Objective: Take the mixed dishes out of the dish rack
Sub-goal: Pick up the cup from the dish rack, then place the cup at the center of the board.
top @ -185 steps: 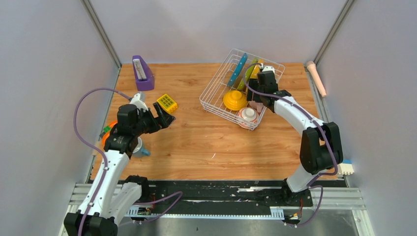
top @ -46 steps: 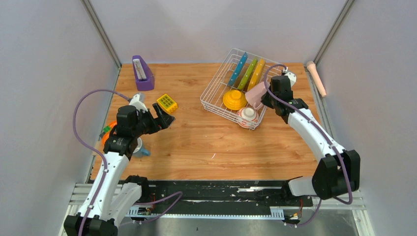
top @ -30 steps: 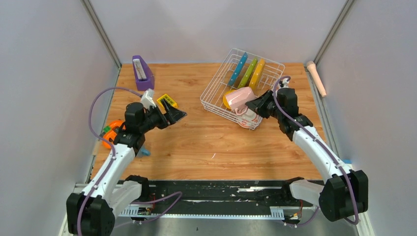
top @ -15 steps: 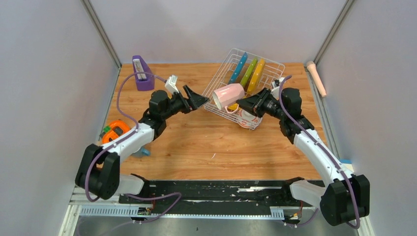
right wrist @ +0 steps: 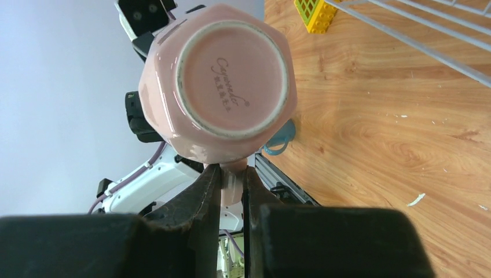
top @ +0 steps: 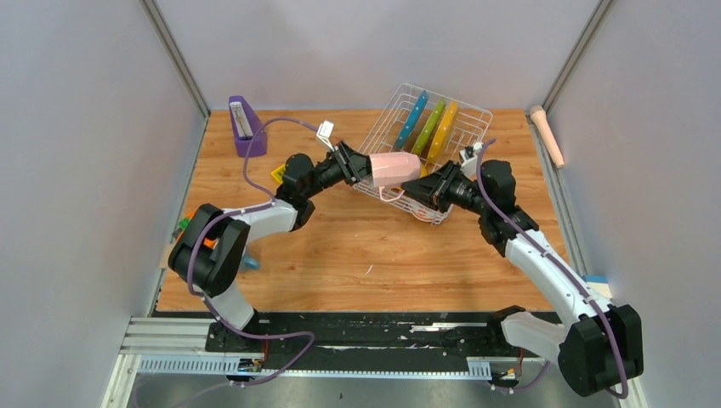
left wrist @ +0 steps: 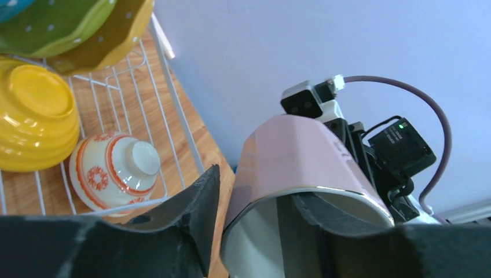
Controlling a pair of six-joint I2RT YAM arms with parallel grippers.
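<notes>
The pink cup [top: 393,168] hangs on its side in the air over the near-left edge of the dish rack [top: 377,136], between the two arms. The right tool [right wrist: 232,176] is closed on the cup's handle. The left tool [left wrist: 257,194] straddles the rim, one finger inside the mouth and one outside; I cannot tell whether it clamps the wall.

I judge this a hand-over: the cup is out of the rack but not yet set down, and most of the unloading lies ahead. Left in the rack are the blue plate [top: 414,119], green plate [top: 432,126] and yellow plate [top: 445,129], all standing between the prongs. The yellow bowl [left wrist: 35,119] and red-and-white bowl [left wrist: 113,168] lie there upside down. What may be a blue cup [top: 249,263] lies on the bench [top: 357,246] by the left arm, mostly hidden.
</notes>
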